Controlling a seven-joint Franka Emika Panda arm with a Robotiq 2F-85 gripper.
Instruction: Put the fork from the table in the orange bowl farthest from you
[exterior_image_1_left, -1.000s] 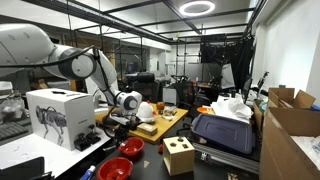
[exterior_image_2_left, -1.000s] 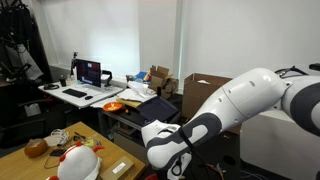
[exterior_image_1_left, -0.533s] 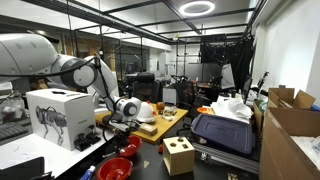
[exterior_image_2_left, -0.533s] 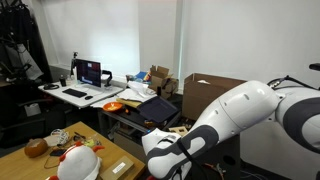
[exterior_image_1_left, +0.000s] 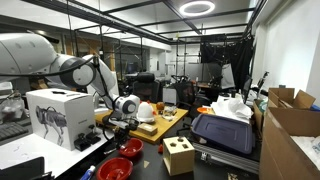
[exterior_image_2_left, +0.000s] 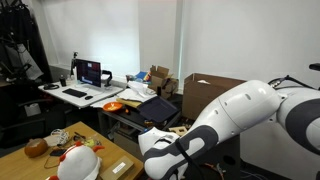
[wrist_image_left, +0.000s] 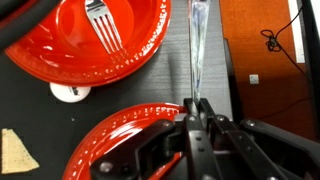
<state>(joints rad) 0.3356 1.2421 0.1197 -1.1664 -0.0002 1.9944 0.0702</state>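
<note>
Nearest the wrist camera, your gripper (wrist_image_left: 195, 105) is pinched all but closed on the narrow end of a thin, pale, glassy strip. I take it for the fork (wrist_image_left: 195, 50), though its head is hidden by the jaws. It looks light, slick and a little springy, so the flat faces of the handle are the place to hold it, and it may swivel. Under the jaws sits the far bowl (wrist_image_left: 115, 145) — the near bowl (wrist_image_left: 145, 45) holds a second fork (wrist_image_left: 105, 32).
</note>
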